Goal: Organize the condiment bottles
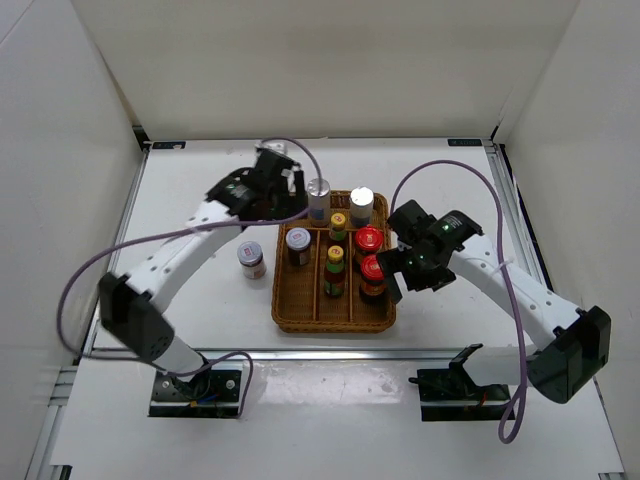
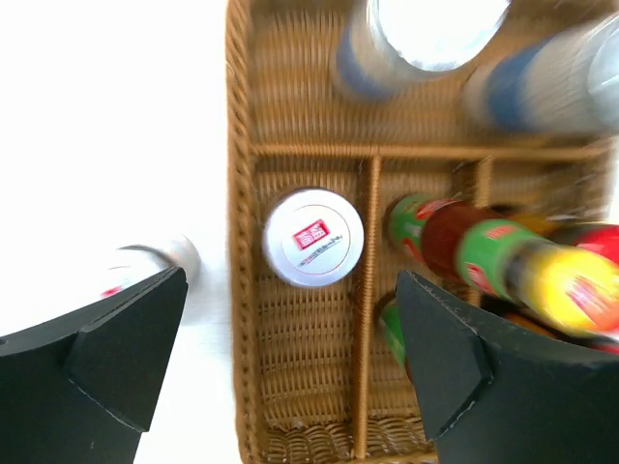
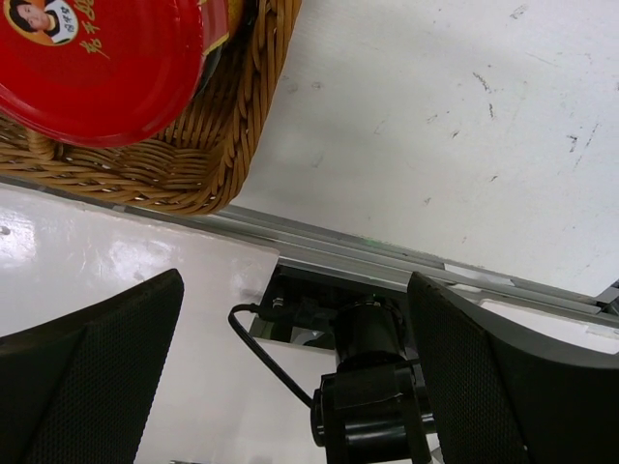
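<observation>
one grey-lidded jar [image 1: 251, 257] outside wicker tray [image 1: 297, 298]

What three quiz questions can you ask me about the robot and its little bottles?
1. Pick one: how many bottles stand outside the wicker tray? A none, B one, C three.
2. True or false: the left hand is holding a bottle.
3. Fill the gap: the two slim bottles in the tray's middle section have ___ caps.

Key
1. B, just the grey-lidded jar beside the tray.
2. False: it is open and empty.
3. Yellow.
</observation>
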